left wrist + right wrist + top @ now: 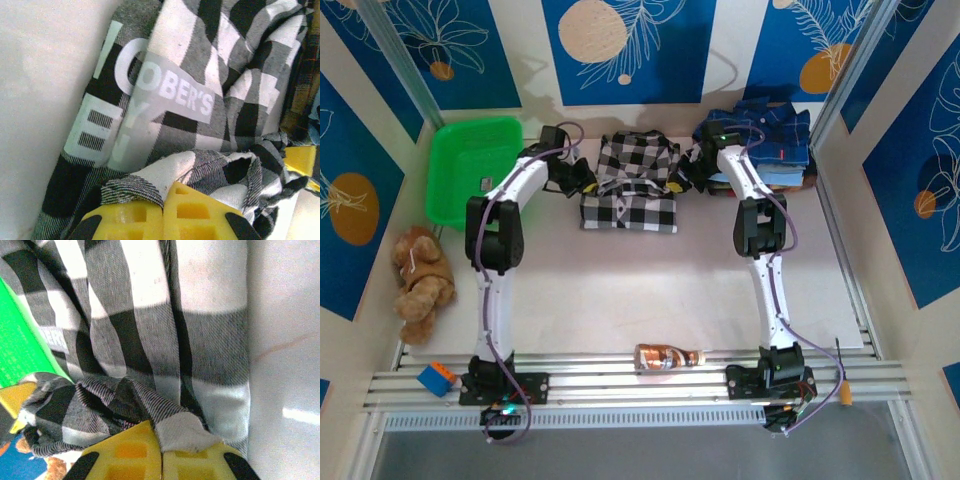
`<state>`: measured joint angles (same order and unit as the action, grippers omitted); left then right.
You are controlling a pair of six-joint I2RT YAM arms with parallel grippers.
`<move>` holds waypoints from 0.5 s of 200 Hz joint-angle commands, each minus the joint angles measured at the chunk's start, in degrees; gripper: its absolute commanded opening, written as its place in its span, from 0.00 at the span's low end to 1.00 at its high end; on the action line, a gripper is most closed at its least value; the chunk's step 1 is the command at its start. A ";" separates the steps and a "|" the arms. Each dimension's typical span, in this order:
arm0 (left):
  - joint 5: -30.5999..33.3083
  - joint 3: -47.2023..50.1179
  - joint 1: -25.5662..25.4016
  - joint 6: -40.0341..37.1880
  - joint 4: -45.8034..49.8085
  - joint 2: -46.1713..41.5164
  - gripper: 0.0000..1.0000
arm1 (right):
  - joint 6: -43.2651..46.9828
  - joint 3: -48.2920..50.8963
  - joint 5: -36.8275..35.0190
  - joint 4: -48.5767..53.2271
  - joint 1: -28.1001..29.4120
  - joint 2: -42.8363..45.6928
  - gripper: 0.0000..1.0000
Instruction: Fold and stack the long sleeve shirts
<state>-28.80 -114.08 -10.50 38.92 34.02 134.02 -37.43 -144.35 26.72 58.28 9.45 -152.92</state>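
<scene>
Two jaws, each clamped on the one checked shirt [630,185]; one folded plaid stack [780,130] beside.

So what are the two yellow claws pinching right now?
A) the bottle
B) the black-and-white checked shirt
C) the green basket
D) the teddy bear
B: in each wrist view, checked cloth is bunched in the shut tips of the left claw and the right claw, so both are gripping the checked shirt.
</scene>
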 commanded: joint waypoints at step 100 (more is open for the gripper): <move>4.35 -7.73 1.55 3.63 1.45 -10.57 0.94 | -4.39 4.29 -0.47 -7.58 -1.47 16.69 0.65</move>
<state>-26.55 -121.34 -9.96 44.45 32.56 129.71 -45.06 -145.23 27.88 50.13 8.23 -145.34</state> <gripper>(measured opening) 0.932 0.648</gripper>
